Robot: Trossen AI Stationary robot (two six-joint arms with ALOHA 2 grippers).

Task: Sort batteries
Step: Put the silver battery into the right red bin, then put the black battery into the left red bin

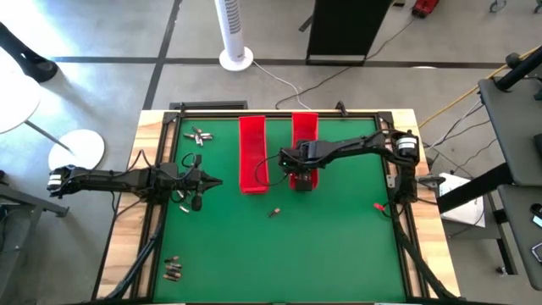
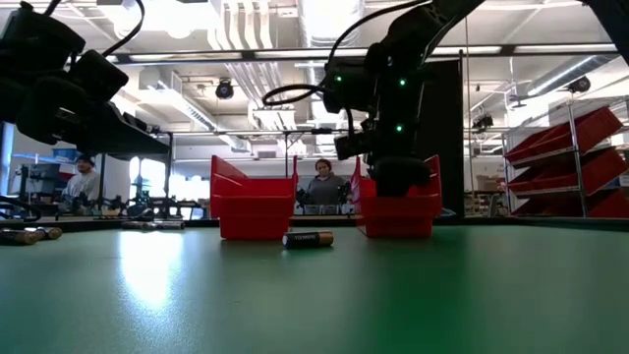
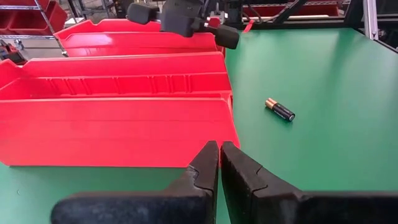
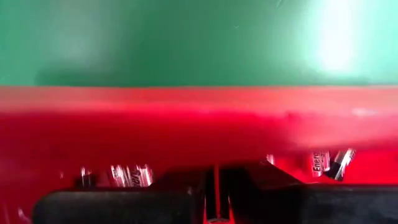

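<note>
A green mat table (image 1: 339,246) fills the high view's centre, with a white tower fan (image 1: 235,34) on the grey floor at top. Two long red plastic trays (image 1: 251,152) stand upper centre. The right gripper (image 1: 302,181), fingers nearly closed with a battery seen between them, hangs over the right-hand tray (image 4: 186,130), which holds silvery batteries (image 4: 320,160). The left gripper (image 1: 213,181), shut and empty, waits centre left. One dark battery (image 1: 273,212) lies loose mid-mat.

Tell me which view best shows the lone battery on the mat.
Left wrist view: the battery lies unobstructed, its gold end and black body clear. Low view shows it side-on before the trays; high view only a speck; right wrist view misses it.
</note>
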